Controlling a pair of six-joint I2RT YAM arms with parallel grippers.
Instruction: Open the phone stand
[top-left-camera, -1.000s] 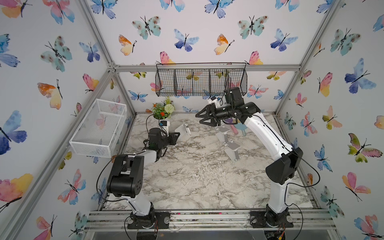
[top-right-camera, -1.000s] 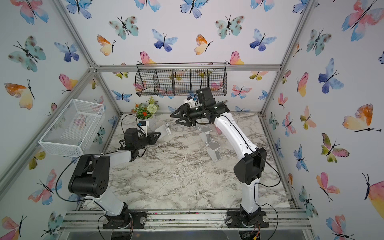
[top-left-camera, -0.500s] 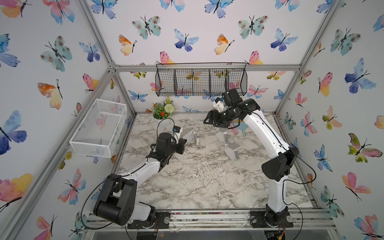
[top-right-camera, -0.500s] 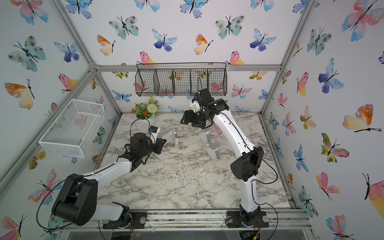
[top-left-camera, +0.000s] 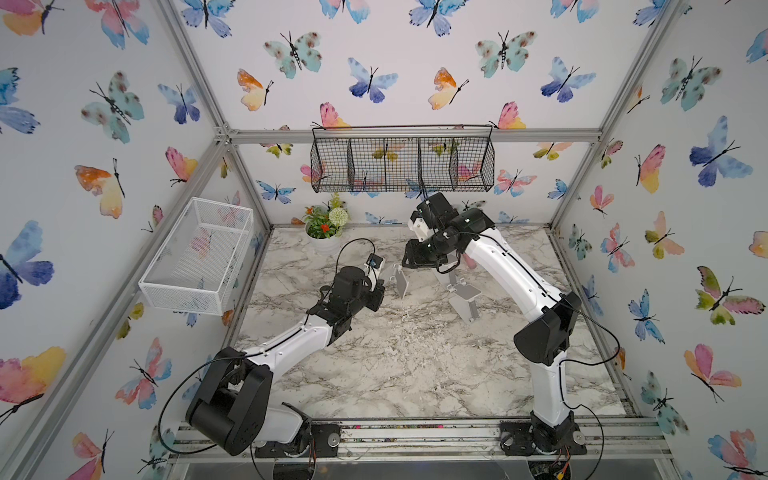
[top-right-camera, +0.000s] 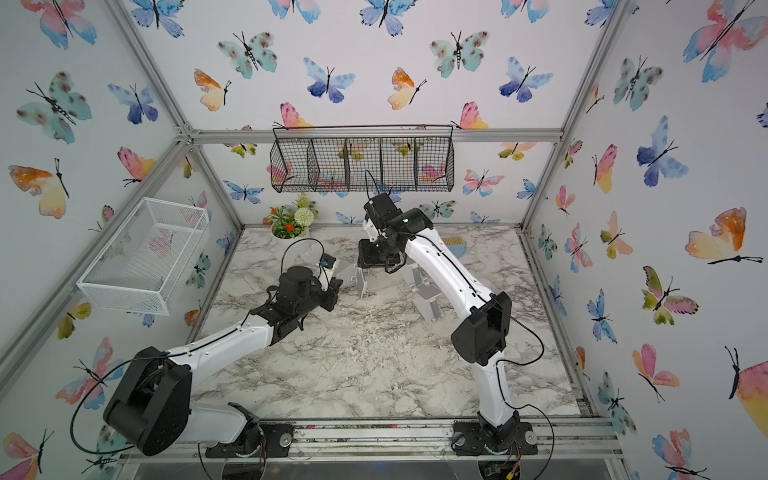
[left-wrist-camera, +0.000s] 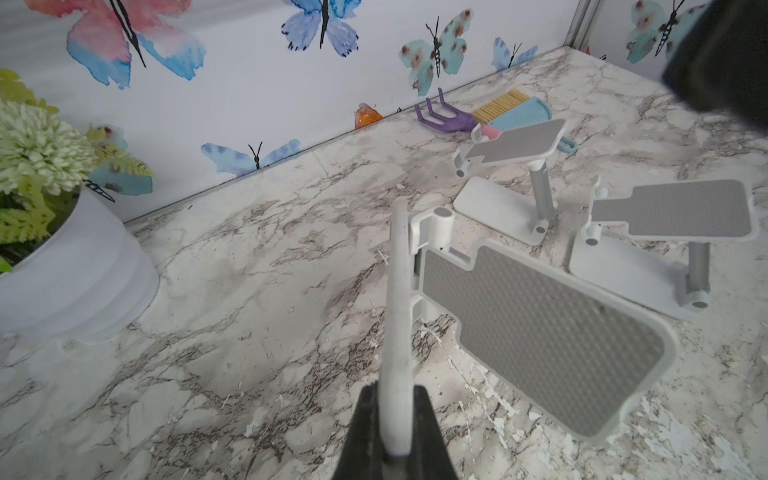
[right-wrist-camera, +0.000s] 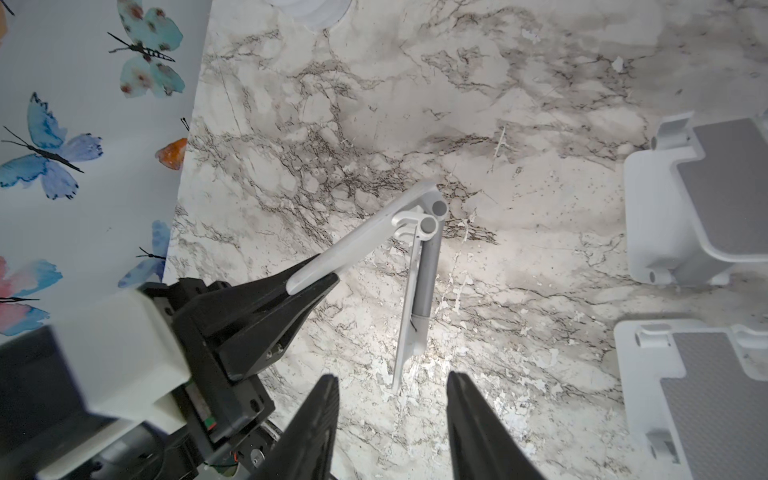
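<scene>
Left gripper: clamped on the base-plate edge of the white folding phone stand with grey ribbed pad.
Stand position: between both grippers, over the marble tabletop; contact with it cannot be told.
Right gripper: jaws apart, empty, the stand's plate end just ahead.
Both top views: stand small, hinge indistinct; right gripper's fingers hidden.

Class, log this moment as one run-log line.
left gripper: shut on white folding phone stand base | right gripper: open, flanking its free plate's tip | stand: partly unfolded
</scene>
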